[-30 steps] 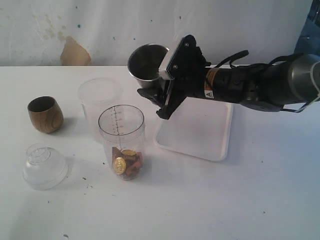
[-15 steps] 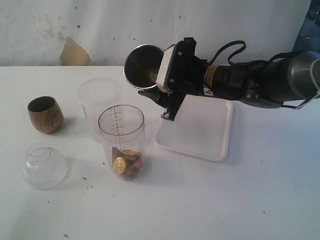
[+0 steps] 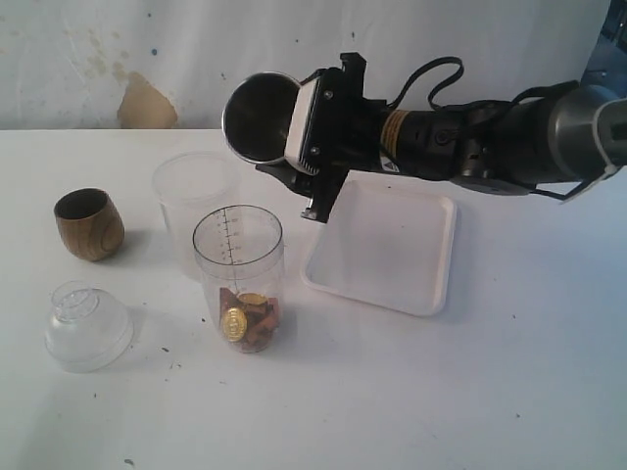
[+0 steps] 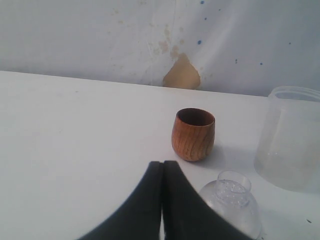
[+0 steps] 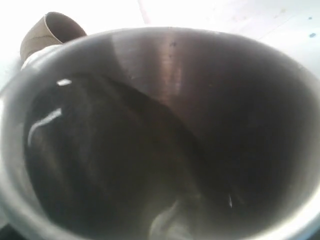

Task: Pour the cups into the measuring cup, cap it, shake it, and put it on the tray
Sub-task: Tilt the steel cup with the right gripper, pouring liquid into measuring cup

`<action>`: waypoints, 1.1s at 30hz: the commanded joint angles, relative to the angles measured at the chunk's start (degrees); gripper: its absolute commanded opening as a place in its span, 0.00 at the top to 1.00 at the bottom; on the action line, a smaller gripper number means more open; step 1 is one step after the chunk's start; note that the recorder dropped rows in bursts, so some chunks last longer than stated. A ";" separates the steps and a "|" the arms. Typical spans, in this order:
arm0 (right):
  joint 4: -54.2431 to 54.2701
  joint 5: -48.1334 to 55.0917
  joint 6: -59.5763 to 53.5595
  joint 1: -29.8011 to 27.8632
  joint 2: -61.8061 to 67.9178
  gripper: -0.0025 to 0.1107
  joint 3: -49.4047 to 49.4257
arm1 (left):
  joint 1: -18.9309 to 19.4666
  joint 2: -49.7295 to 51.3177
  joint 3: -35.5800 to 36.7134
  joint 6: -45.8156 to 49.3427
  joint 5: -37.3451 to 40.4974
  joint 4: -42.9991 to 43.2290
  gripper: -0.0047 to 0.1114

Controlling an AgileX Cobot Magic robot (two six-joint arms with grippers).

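Over the last second the steel tumbler (image 3: 257, 117) has swung toward 9 o'clock and tipped further, so its mouth now faces sideways rather than up. The right gripper (image 3: 302, 147) is clamped around the tumbler's body and carries it in the air, up at 12 o'clock from the measuring cup (image 3: 238, 279). That cup stands upright on the table with coins and brown bits in its bottom. The left gripper (image 4: 162, 167) is closed on nothing, well away from the wooden cup (image 4: 194, 134).

The tray (image 3: 382, 245) lies at 3 o'clock from the measuring cup. The frosted cup (image 3: 194, 201) stands just behind it at 11 o'clock, and the dome lid (image 3: 86, 325) rests at 8 o'clock.

To pour well, I would bring the tumbler's lip down directly over the marked cup's opening before tipping more. At this height pieces could bounce out or land in the frosted cup. Whether anything remains inside the tumbler cannot be told.
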 commanded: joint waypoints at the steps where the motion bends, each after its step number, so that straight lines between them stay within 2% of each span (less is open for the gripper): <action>1: 1.76 -1.81 -2.58 0.59 -0.71 0.98 -1.04 | -0.11 -0.28 0.26 -0.21 0.07 0.24 0.96; 13: 1.71 -2.06 -7.87 0.59 -0.82 0.98 -1.04 | -0.11 -0.28 0.26 -0.21 0.07 0.24 0.96; 33: -2.47 -2.06 -9.25 0.59 -0.82 0.98 -1.04 | -0.11 -0.28 0.26 -0.21 0.07 0.24 0.96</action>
